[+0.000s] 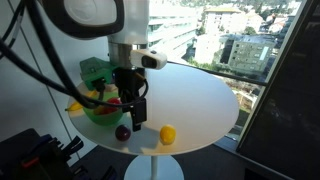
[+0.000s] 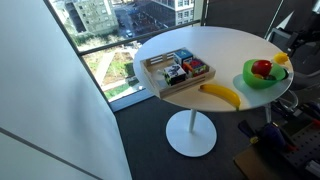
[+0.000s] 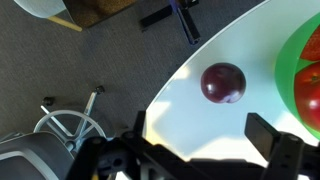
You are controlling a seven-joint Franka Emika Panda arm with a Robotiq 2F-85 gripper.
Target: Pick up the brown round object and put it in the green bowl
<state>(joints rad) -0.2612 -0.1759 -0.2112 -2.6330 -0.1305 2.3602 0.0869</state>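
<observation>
The brown round object (image 3: 223, 83) is a dark maroon ball lying on the white table near its edge, just left of the green bowl (image 3: 297, 55) in the wrist view. In an exterior view the ball (image 1: 122, 131) lies in front of the green bowl (image 1: 97, 113), which holds a red item (image 1: 112, 101). My gripper (image 1: 130, 114) hangs just above the ball, open and empty. In the wrist view its fingers (image 3: 205, 140) stand wide apart with the ball beyond them. The bowl also shows in the other exterior view (image 2: 262, 78); the ball is hidden there.
A yellow round fruit (image 1: 167, 134) lies on the table right of the ball. A wooden tray of packets (image 2: 178, 70) and a banana (image 2: 220, 94) lie further along the round table (image 2: 215, 45). The table edge is close to the ball. A window is beyond.
</observation>
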